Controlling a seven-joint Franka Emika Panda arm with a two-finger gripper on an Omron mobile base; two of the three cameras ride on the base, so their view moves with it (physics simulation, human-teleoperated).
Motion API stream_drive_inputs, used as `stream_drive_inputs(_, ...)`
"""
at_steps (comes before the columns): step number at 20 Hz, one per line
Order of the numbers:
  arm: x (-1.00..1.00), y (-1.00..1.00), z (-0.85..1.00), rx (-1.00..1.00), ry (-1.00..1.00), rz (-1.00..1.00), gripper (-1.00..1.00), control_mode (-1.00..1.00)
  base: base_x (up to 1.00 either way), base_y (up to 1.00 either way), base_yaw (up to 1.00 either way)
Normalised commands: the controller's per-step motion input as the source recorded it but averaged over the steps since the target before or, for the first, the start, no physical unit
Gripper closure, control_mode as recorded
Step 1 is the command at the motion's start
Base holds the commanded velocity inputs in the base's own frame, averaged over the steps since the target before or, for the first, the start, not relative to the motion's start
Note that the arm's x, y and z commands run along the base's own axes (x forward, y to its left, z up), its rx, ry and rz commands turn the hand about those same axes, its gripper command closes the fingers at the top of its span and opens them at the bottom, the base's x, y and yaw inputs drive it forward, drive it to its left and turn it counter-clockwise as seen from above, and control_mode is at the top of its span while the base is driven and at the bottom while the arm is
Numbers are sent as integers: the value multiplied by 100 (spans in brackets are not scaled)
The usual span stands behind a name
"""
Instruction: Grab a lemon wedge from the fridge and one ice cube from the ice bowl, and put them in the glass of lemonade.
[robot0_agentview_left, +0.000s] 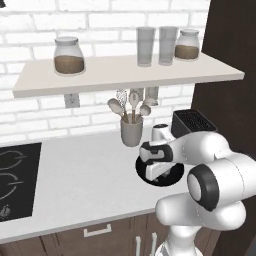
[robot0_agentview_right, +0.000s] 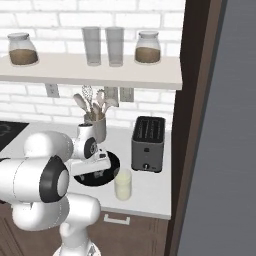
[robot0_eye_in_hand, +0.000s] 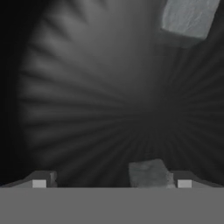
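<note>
Ice cube (robot0_eye_in_hand: 148, 174) lies off-centre between open end effector (robot0_eye_in_hand: 111, 181) fingertips, close up to the right one.

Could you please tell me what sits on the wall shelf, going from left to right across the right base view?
Brown-filled jar → clear grey glass → second clear grey glass → second brown-filled jar.

Bench corner beside the fridge, with the hand over the ice bowl.

The ice bowl (robot0_agentview_right: 111, 165) sits on the bench (robot0_agentview_left: 80, 180), the hand (robot0_agentview_right: 95, 172) down inside it; two ice cubes (robot0_eye_in_hand: 148, 174) lie in the bowl. The glass of lemonade (robot0_agentview_right: 123, 184) stands just in front, the toaster (robot0_agentview_right: 148, 143) to the right toward the fridge (robot0_agentview_right: 225, 150), the utensil cup (robot0_agentview_left: 131, 131) behind, the cooktop (robot0_agentview_left: 15, 180) far left, and the shelf (robot0_agentview_left: 125, 72) above carries jars and glasses.
</note>
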Motion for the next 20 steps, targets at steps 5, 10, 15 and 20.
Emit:
stream_drive_inputs(5,-10,0,0,0,0,0,-100,-100,0,0,0)
stream_drive_inputs(10,0,0,-2,0,0,0,-100,-100,0,0,0)
stream_drive_inputs(15,0,0,-6,0,0,0,100,-100,0,0,0)
stream_drive_inputs(20,0,0,0,0,0,0,100,-100,0,0,0)
